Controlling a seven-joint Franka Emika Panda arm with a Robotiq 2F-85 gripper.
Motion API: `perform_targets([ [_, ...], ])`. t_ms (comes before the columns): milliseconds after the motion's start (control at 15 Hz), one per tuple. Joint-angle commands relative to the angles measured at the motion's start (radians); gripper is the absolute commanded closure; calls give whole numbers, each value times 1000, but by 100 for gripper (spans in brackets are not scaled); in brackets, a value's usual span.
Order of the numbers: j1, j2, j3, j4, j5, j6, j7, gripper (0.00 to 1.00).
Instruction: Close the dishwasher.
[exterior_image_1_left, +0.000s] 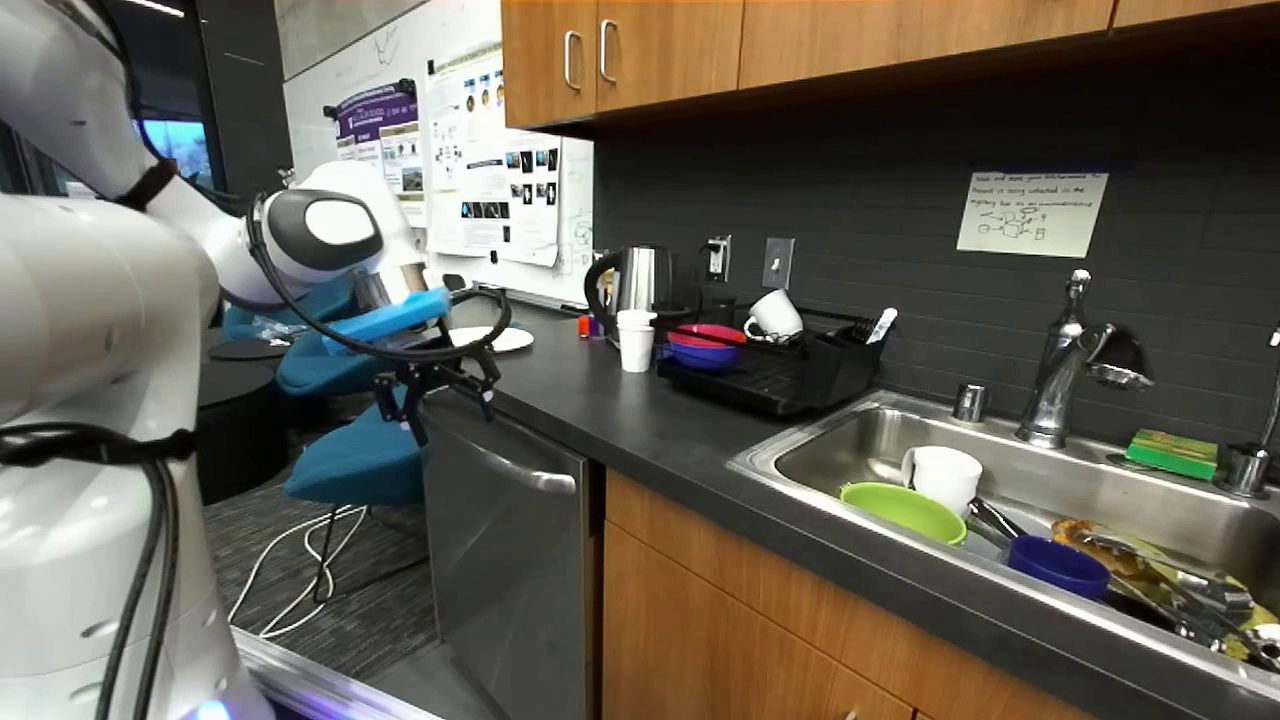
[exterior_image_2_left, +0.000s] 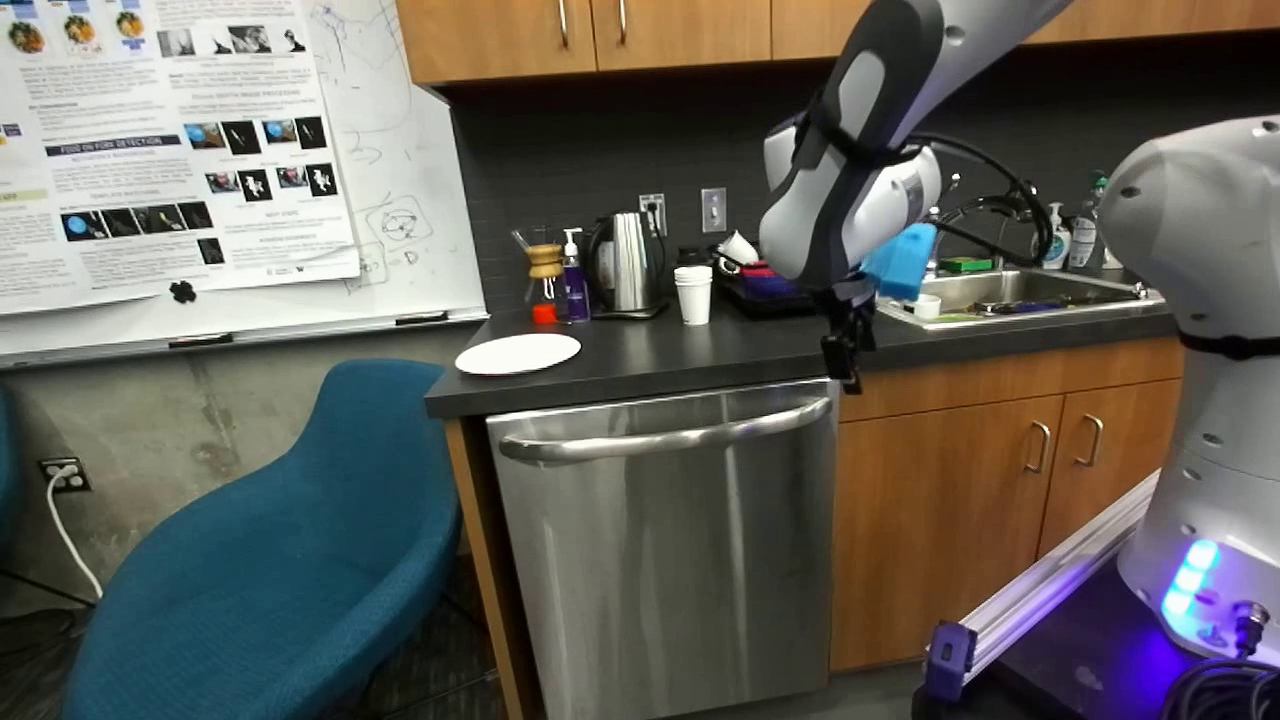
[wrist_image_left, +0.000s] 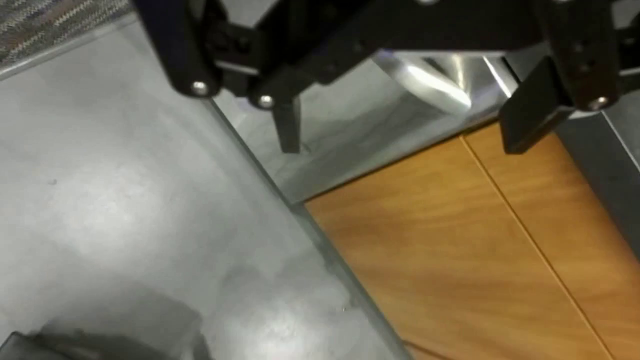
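The dishwasher shows its silver metal door in both exterior views (exterior_image_1_left: 515, 575) (exterior_image_2_left: 670, 560). The door stands upright under the counter, shut or very nearly shut; the racks and plates inside are hidden. Its bar handle (exterior_image_2_left: 670, 440) runs across the top and shows in the wrist view (wrist_image_left: 435, 90). My gripper (exterior_image_1_left: 452, 420) is open, pointing down, with nothing between its fingers. It hangs in front of the door near the counter edge, apart from the handle as far as I can see. In the wrist view my gripper's fingers (wrist_image_left: 407, 142) are wide apart.
The dark counter (exterior_image_2_left: 640, 365) carries a white plate (exterior_image_2_left: 518, 354), paper cups (exterior_image_2_left: 693, 295), a kettle (exterior_image_2_left: 630, 265) and a dish rack (exterior_image_1_left: 770, 375). Wooden cabinets (exterior_image_2_left: 950, 530) and a sink (exterior_image_1_left: 800, 450) adjoin the dishwasher. A blue chair (exterior_image_2_left: 280, 560) stands beside it.
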Motion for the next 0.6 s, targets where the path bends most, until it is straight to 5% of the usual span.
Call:
perform_targets([
  [0, 103, 23, -269, -1, -116, -282, 24, 0],
  [267, 163, 84, -576, 6, -196, -618, 0, 0],
  [533, 110, 126, -800, 90, -350, -952, 37, 0],
])
